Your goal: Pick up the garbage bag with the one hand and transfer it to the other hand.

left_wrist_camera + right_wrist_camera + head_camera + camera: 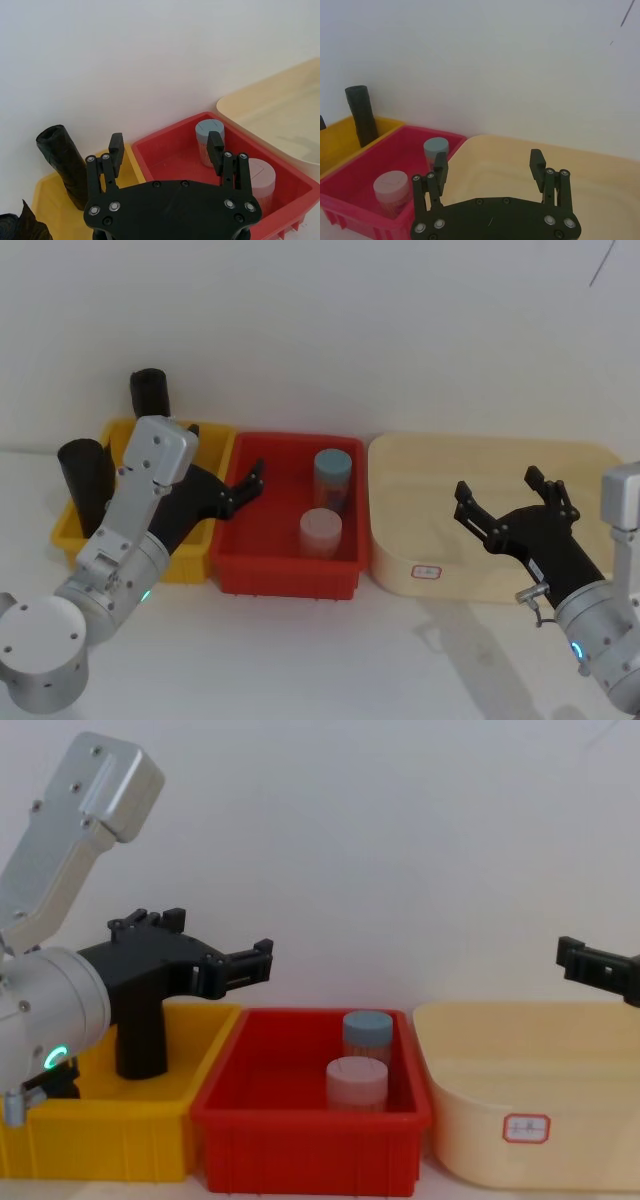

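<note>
Head view suggests pickup is pending: garbage bag [85, 485] stands against the yellow bin's [190, 566] left wall, left gripper [243, 490] hovers splayed above its right wall and must swing left, right gripper [498, 485] idles splayed well to its right.

The garbage bag [85, 478] is a matte black roll standing upright at the left end of the yellow bin [214, 502], its upper end rising above the rim, and neither hand touches it. The one hand [166, 144], black with a green light on its silver wrist, hangs with its fingers spread wide above the edge where the yellow bin meets the red bin [285, 570]. The other hand [498, 485], blue-lit, is held with its fingers parted over the cream tub [400, 455], well apart from the bag.
</note>
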Action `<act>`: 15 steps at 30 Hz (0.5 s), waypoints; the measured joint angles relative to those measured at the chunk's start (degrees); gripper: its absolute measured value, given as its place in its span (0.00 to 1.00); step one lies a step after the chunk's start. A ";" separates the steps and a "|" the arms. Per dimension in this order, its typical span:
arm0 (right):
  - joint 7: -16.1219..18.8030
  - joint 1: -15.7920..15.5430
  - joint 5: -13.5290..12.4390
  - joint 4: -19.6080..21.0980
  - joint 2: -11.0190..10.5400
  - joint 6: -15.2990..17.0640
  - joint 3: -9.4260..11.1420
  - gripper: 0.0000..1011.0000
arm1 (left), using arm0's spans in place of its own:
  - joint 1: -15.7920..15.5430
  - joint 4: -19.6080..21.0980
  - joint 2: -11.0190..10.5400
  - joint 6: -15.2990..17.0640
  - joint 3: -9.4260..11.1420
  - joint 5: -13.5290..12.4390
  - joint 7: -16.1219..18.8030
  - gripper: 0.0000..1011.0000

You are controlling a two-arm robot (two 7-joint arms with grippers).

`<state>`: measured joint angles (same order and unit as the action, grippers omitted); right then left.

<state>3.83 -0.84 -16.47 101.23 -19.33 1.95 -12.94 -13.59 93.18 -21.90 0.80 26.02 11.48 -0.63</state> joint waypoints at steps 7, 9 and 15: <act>0.00 0.00 0.00 0.00 0.00 0.00 0.00 0.99 | 0.00 0.00 0.00 0.00 0.00 0.00 0.00 0.99; 0.00 0.00 0.00 0.00 0.00 0.00 0.00 0.99 | 0.00 0.00 0.00 0.00 0.00 0.00 0.00 0.99; 0.00 0.00 0.00 0.00 0.00 0.00 0.00 0.99 | 0.00 0.00 0.00 0.00 0.00 0.00 0.00 0.99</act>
<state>3.83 -0.84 -16.47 101.23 -19.34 1.95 -12.94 -13.59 93.18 -21.90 0.80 26.03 11.48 -0.63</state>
